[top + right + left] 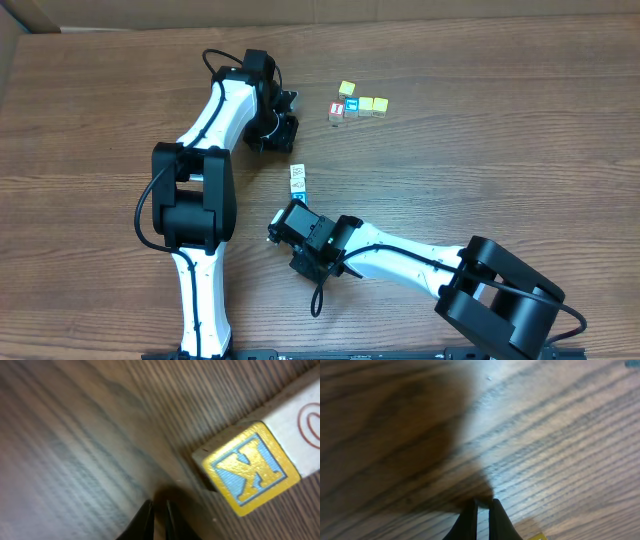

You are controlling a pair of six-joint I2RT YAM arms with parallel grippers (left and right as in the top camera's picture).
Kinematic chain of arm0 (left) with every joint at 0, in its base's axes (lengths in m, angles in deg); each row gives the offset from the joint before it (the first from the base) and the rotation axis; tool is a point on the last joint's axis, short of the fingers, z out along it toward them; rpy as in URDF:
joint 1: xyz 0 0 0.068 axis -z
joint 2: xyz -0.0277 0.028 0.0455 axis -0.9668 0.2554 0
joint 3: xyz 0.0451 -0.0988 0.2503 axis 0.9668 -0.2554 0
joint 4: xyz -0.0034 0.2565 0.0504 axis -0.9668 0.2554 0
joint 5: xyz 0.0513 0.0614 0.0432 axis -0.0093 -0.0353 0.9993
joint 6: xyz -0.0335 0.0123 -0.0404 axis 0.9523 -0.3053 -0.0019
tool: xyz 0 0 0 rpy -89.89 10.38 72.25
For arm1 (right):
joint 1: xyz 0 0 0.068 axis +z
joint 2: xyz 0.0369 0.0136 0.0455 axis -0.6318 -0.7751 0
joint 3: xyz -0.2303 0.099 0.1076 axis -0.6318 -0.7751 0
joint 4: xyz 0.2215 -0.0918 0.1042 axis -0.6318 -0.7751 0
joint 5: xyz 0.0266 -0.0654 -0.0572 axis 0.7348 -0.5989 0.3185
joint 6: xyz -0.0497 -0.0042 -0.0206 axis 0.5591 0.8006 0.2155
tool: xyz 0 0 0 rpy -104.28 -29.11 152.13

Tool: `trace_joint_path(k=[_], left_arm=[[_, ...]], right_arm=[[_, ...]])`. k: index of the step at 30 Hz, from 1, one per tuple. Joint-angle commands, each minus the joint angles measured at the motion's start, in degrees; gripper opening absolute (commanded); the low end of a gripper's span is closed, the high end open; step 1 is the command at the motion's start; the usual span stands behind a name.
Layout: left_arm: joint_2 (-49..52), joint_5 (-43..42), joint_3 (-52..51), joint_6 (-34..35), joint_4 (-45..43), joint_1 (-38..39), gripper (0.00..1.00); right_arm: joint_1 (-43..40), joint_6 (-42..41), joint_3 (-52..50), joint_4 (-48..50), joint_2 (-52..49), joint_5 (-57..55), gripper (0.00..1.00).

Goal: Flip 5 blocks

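Left gripper point(484, 502): jaws clenched, empty, low over the bench point(560, 435). Right gripper point(159, 504): jaws drawn together, grasping nothing (the K-faced block point(247, 467) lies just beside them, near mid-bench). Most remaining blocks point(366, 104) sit grouped toward the far edge.

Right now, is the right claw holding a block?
No, the right claw is closed on nothing, and the K block lies apart from it.

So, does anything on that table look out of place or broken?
Nothing looks broken or spilled. The only oddity: a few blocks sit apart from the main cluster, down by the right gripper.
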Motion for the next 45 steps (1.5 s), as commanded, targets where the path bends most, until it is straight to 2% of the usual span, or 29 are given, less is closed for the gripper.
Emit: trace_joint_path(k=[1, 4, 8, 13, 17, 22, 26, 33, 41, 45], left_arm=[[-0.55, 1.81, 3.32, 6.64, 0.02, -1.95, 0.04], [-2.71, 1.64, 4.02, 9.77, -0.11, -3.21, 0.04], [-3.85, 2.1, 4.04, 8.61, 0.39, -3.39, 0.04], [-3.82, 2.08, 2.86, 13.05, 0.87, -3.02, 0.04], [-3.8, 2.45, 2.4, 13.9, 2.29, -1.38, 0.04], [-3.8, 7.85, 2.4, 19.08, 6.12, 0.07, 0.04], [-3.8, 7.85, 2.36, 19.8, 11.19, 0.68, 0.04], [-3.8, 9.68, 1.68, 20.81, 16.48, 0.79, 0.04], [-3.8, 9.01, -5.66, 22.38, 13.03, 0.81, 0.04], [-3.8, 4.22, -9.22, 22.08, 9.9, 0.7, 0.04]], right_arm=[[-0.48, -2.86, 3.98, 0.09, 5.33, 4.61, 0.11], [-1.36, -7.34, 5.7, -0.15, 8.41, 4.83, 0.11], [-2.91, -10.56, 5.81, -0.85, 10.88, 5.2, 0.1], [-7.17, -22.53, 5.81, -2.08, 11.45, 5.18, 0.1], [-12.17, -33.16, 5.57, -5.44, 11.26, 5.01, 0.04], [-17.79, -38.01, 3.19, -3.87, 10.38, 3.65, 0.04], [-20.94, -38.45, 2.47, 0.66, 8.04, 3.96, 0.04], [-21.49, -38.47, 2.49, 10.32, 0.74, 3.98, 0.04], [-21.59, -38.45, 2.49, 15.17, -2.95, 3.93, 0.04], [-21.59, -38.45, 2.49, 17.31, -4.15, 4.04, 0.04]])
